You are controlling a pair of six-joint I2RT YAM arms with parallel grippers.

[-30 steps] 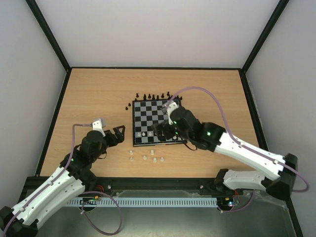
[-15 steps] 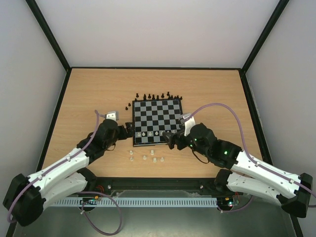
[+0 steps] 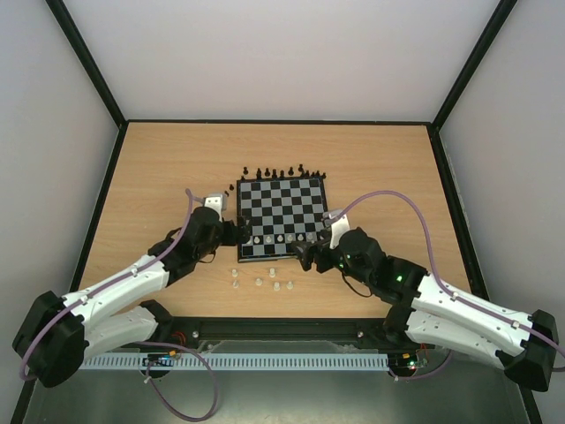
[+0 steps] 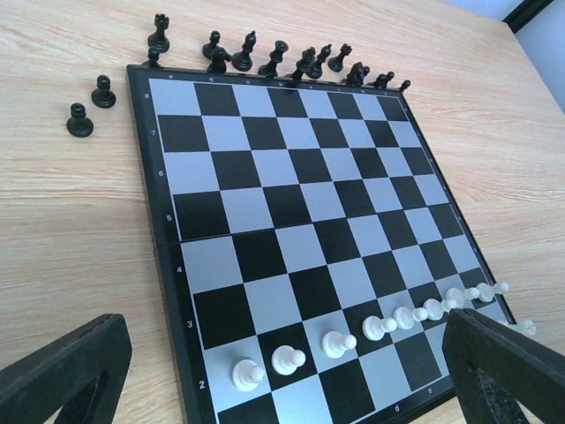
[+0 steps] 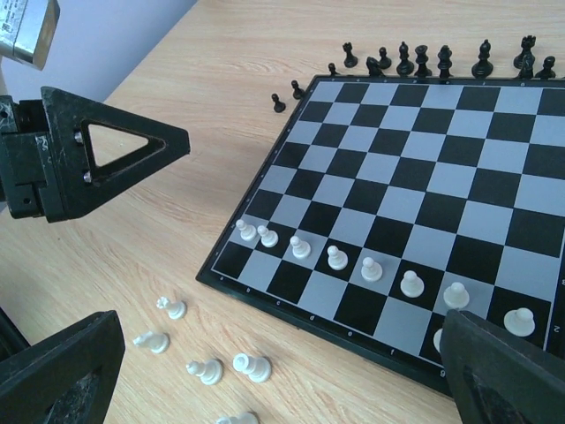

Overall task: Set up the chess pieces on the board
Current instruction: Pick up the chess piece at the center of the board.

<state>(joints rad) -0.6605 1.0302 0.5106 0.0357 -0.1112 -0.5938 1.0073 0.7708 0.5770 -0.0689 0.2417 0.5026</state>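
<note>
The board (image 3: 282, 199) lies mid-table, and a row of white pawns (image 3: 275, 238) stands along its second near rank. Black chess pieces (image 3: 278, 172) line the table just beyond the far edge, and two black pawns (image 4: 88, 106) sit off the far left corner. Several white pieces (image 3: 258, 283) stand on the wood in front of the board. My left gripper (image 3: 231, 231) hovers open at the board's near left side, empty, looking over the pawns (image 4: 335, 343). My right gripper (image 3: 305, 256) is open and empty at the near right edge, above the loose white pieces (image 5: 203, 369).
A black frame rail (image 3: 106, 203) borders the wooden table on both sides and at the back, with white walls behind. The left gripper's finger (image 5: 106, 150) shows in the right wrist view, left of the board. A slotted cable tray (image 3: 265, 360) runs along the near edge.
The left arm has swung right, up to the board's near left side. The right arm has pulled back from over the board to its near right edge. Both grippers stayed open.
</note>
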